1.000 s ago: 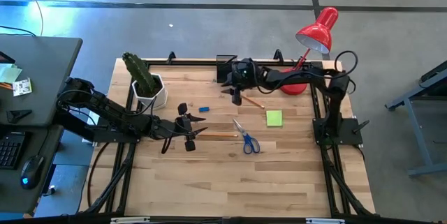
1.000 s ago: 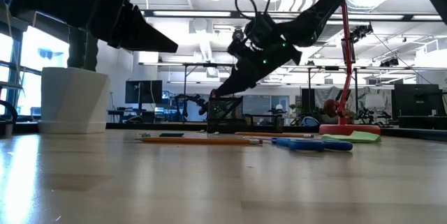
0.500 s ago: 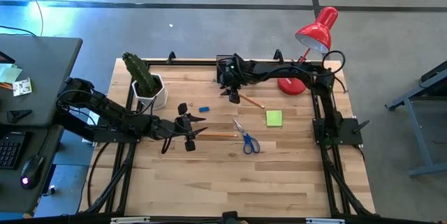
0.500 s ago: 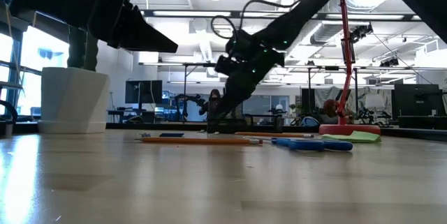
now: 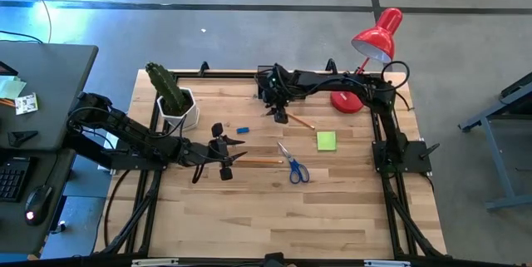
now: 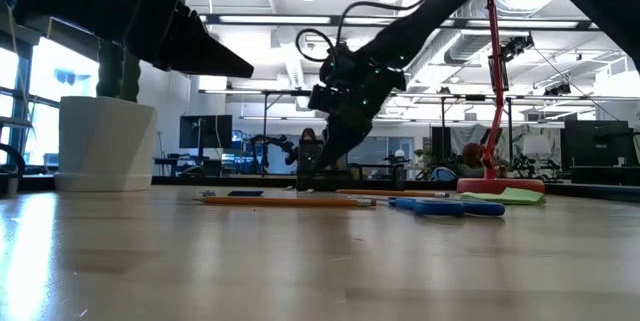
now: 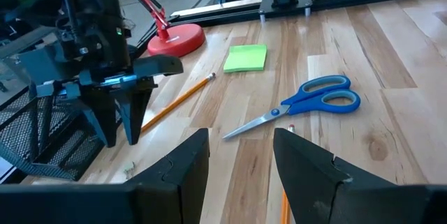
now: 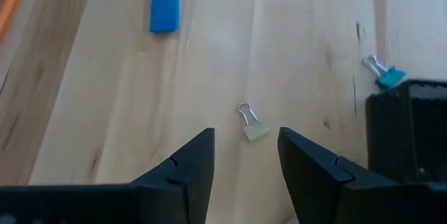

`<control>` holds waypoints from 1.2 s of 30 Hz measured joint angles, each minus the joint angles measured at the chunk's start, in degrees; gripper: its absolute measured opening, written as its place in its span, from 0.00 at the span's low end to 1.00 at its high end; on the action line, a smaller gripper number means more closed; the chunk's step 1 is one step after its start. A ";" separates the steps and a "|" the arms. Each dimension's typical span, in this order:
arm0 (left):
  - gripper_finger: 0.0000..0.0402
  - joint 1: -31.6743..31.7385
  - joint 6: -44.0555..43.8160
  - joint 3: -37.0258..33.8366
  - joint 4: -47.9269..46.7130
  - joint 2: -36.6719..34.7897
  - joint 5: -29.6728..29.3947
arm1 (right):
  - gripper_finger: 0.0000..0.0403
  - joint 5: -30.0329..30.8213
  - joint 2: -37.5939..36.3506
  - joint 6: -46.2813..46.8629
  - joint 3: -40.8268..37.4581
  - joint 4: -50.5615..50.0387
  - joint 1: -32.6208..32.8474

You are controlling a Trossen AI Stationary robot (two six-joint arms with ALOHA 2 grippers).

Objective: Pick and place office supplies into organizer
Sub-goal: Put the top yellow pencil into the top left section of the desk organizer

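Observation:
The black mesh organizer point(image 8: 408, 133) stands at the table's far middle, mostly under my right arm in the high view. My right gripper point(image 5: 277, 113) is open and points down just beside it, low over a pale binder clip point(image 8: 251, 126) without touching it. A tiny blue block point(image 5: 243, 130), a pencil point(image 5: 298, 120), a lime-green sticky pad point(image 5: 326, 140), blue-handled scissors point(image 5: 293, 164) and a second pencil point(image 5: 262, 161) lie flat on the wood. My left gripper point(image 5: 237, 155) is open and empty, held level left of the scissors.
A white pot with a cactus point(image 5: 176, 105) stands at the far left. A red desk lamp point(image 5: 366, 59) stands at the far right, its base behind the sticky pad. A teal binder clip point(image 8: 383, 74) lies by the organizer.
My right gripper has barely moved across the table, staying by the organizer's side. It has come down and tipped steeper toward the wood. It has kept nearly still for the last half second.

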 joint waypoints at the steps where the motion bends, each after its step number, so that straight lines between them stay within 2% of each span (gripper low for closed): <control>1: 0.37 0.00 0.00 0.02 0.00 0.00 0.00 | 0.38 -0.01 0.00 -0.33 0.00 0.24 0.00; 10: 0.37 0.02 -0.37 0.00 0.00 -0.01 -0.04 | 0.38 2.12 0.00 -5.63 0.00 -0.41 -0.61; 33: 0.37 0.07 -0.37 0.00 1.03 -0.02 -0.22 | 0.38 1.94 0.35 -11.91 0.04 -1.89 -1.03; 36: 0.37 0.07 -0.07 0.00 1.02 -0.02 -0.22 | 0.38 2.17 0.42 -10.63 1.88 -4.79 -1.20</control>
